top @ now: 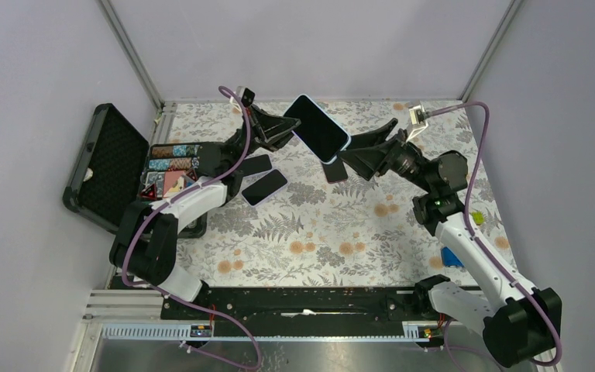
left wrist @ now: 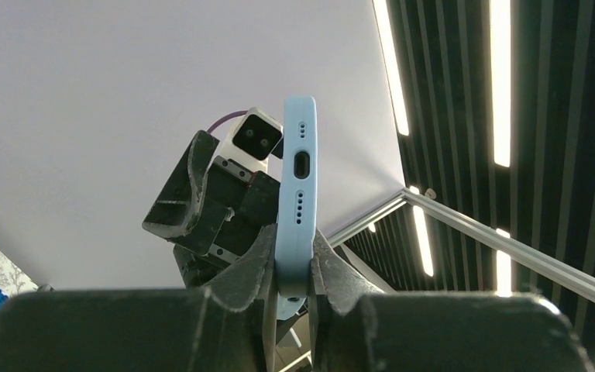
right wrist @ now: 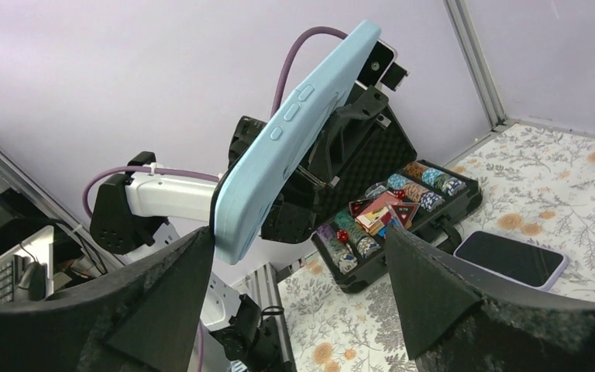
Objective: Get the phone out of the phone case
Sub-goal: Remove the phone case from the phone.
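Note:
A phone with a dark screen in a light blue case (top: 318,127) is held up in the air over the back of the table. My left gripper (top: 285,129) is shut on its left end; in the left wrist view the fingers pinch the case's edge (left wrist: 294,194), port end up. My right gripper (top: 370,149) is wide open just right of the phone. In the right wrist view the blue case's side edge rises at the left, close to the left finger (right wrist: 155,302), and the gap between the fingers is empty.
An open black case of poker chips and cards (top: 172,167) lies at the left. Other phones lie on the floral cloth: two (top: 264,187) near the left arm, one (top: 335,170) under the held phone. Blue (top: 452,257) and green (top: 476,218) items sit at the right.

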Controlling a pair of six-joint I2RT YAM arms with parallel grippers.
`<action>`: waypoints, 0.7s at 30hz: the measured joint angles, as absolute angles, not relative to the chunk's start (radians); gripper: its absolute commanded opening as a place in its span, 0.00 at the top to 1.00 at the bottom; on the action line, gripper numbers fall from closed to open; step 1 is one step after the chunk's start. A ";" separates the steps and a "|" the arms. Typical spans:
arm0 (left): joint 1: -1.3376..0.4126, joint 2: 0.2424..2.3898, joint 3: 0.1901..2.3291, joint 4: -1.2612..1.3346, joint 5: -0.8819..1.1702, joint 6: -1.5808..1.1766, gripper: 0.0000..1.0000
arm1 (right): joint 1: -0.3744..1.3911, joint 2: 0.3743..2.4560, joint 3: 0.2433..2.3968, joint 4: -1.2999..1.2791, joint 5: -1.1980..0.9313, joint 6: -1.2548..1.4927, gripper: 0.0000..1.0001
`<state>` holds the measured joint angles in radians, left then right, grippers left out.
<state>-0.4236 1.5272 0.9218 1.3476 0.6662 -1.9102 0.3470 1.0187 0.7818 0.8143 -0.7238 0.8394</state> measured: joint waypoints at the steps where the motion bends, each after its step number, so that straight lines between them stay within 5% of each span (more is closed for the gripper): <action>1: -0.422 1.527 0.922 1.347 0.666 -1.910 1.00 | 0.347 1.024 0.783 0.815 -0.720 0.846 0.15; 10: -0.406 1.528 0.922 1.315 0.648 -1.900 1.00 | 0.353 1.039 0.806 0.749 -0.664 0.865 0.43; 21: -0.398 1.528 0.922 1.209 0.566 -1.882 1.00 | 0.359 1.091 0.890 0.584 -0.557 0.863 0.65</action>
<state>-0.3985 1.5276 0.9218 1.2087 0.5659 -1.8820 0.3588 1.0908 0.8902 0.5838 -0.5568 0.8635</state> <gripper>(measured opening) 0.135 0.416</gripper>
